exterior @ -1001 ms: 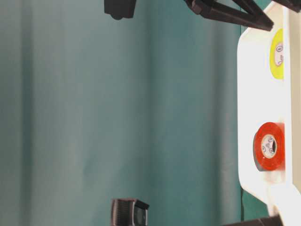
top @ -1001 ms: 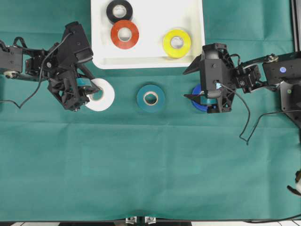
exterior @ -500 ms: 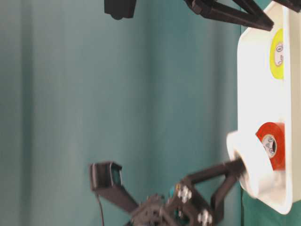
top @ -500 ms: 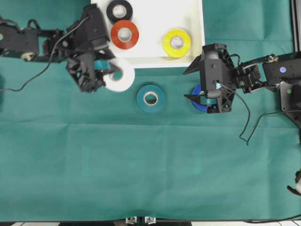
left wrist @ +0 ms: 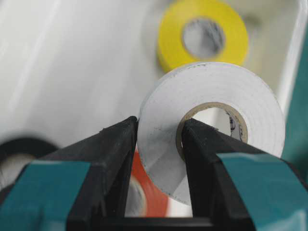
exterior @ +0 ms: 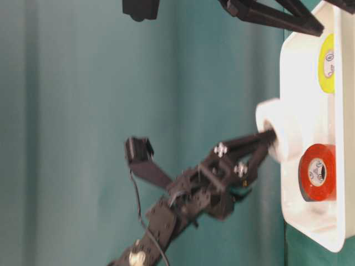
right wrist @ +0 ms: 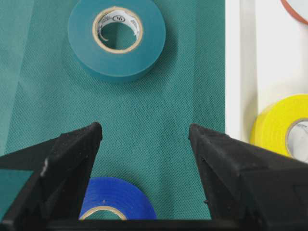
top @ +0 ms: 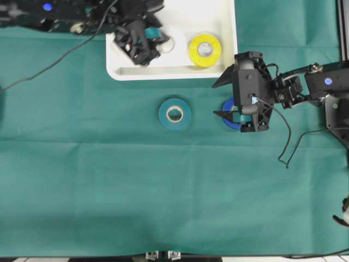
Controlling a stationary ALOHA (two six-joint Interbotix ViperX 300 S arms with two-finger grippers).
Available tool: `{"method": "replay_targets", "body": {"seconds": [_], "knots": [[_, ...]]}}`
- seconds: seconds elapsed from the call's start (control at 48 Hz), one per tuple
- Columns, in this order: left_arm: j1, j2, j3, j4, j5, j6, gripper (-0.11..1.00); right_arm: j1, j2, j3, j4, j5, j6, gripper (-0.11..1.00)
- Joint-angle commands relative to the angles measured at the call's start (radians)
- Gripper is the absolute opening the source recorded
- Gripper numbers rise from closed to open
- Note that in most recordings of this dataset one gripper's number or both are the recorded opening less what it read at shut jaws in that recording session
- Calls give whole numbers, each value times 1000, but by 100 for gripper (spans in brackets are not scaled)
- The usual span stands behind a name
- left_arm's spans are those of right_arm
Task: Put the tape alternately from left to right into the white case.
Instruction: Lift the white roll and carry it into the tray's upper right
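My left gripper (left wrist: 161, 122) is shut on the white tape (left wrist: 159, 144), one finger outside the roll and one in its core. It holds the roll tilted above the white case (top: 180, 22), as the table-level view shows with the white tape (exterior: 277, 130) off the case floor (exterior: 302, 88). In the case lie the yellow tape (top: 205, 50), the orange-red tape (exterior: 317, 172) and the black tape (left wrist: 19, 149). The teal tape (top: 174, 113) and blue tape (top: 229, 117) lie on the green cloth. My right gripper (top: 216, 99) stands open over the blue tape (right wrist: 115, 197).
The left arm (top: 65, 13) reaches along the top edge over the case's left part and hides the black and orange-red rolls from above. The right arm's cable (top: 286, 142) hangs over the cloth at the right. The case's near rim (top: 169, 73) faces the teal roll.
My left gripper has lifted the white tape off the cloth left of the teal roll and carried it up and right over the case. The right arm has not moved.
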Motion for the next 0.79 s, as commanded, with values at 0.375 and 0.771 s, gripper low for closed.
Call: {"method": "replay_targets", "body": {"seconds": [0.375, 0.771], "knots": [[29, 91, -132, 2, -118, 221, -2, 2, -6, 6, 2, -46, 2, 80], [32, 110, -141, 2, -155, 259, -2, 2, -8, 12, 0, -48, 2, 80]]}}
